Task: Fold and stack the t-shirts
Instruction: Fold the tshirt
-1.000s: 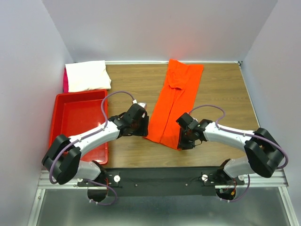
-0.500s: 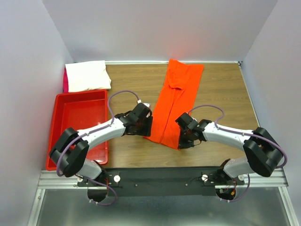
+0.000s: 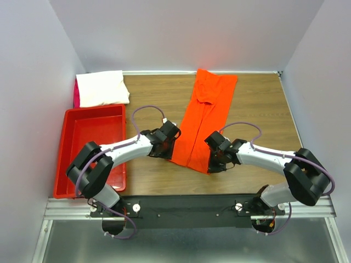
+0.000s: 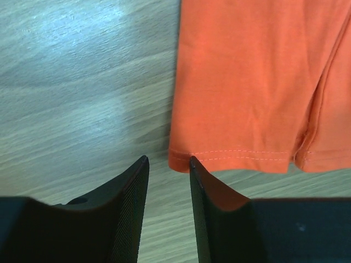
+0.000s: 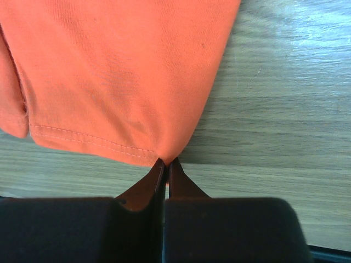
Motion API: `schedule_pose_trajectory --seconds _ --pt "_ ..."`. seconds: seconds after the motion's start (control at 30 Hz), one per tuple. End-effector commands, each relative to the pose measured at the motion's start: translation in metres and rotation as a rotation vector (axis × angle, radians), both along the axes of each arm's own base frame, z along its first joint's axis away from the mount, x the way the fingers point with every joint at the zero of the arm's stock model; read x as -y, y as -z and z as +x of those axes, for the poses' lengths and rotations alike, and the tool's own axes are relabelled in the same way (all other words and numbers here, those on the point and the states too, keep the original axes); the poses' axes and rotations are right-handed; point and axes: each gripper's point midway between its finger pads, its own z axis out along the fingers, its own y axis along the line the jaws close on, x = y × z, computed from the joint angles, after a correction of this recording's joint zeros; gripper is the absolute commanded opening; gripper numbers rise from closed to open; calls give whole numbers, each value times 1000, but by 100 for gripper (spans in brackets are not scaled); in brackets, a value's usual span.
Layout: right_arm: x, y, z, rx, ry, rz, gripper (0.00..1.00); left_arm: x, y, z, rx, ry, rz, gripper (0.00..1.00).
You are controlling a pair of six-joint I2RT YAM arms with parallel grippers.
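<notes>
— Around the end effectors?
— Tabletop (image 3: 263, 109) beneath. Red bin (image 3: 88, 142) off to the left of the left end effector (image 4: 169, 160). Orange t-shirt (image 3: 205, 115) laid long between both, near hem at their tips. White t-shirt (image 3: 101, 87) folded beyond the bin, sliver of pink t-shirt (image 3: 76, 96) beside it.
— Grips?
— Right end effector (image 5: 166, 162) pinched tight on the near hem corner. Left fingers apart, bare tabletop between, the other hem corner at one tip.
— Changed?
— Left came down a little at the hem.

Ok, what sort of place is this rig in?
Probably a lab test cell: bare grey walls box in a wooden table, with a metal mounting rail along its near edge.
</notes>
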Motion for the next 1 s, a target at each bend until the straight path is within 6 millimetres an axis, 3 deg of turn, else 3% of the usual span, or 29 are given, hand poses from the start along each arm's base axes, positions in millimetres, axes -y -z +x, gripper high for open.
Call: schedule_pose_trajectory --seconds 0.0,0.47,0.57,0.6,0.83,0.97 --pt "10 13 -5 -8 -3 -44 8 0 -3 6 21 1 30 43" --pt "9 11 -6 -3 -1 -36 7 1 22 -8 -36 28 58 45" --pt "9 10 -6 -1 0 -31 8 -1 29 -12 -56 19 63 41" --pt "9 9 -6 2 1 -30 8 -1 31 -13 -59 18 63 34" --pt "9 8 -7 4 -1 -21 7 -5 40 -20 -79 12 65 32" --pt "7 7 -7 3 -59 -18 7 -3 41 -27 -94 28 57 9"
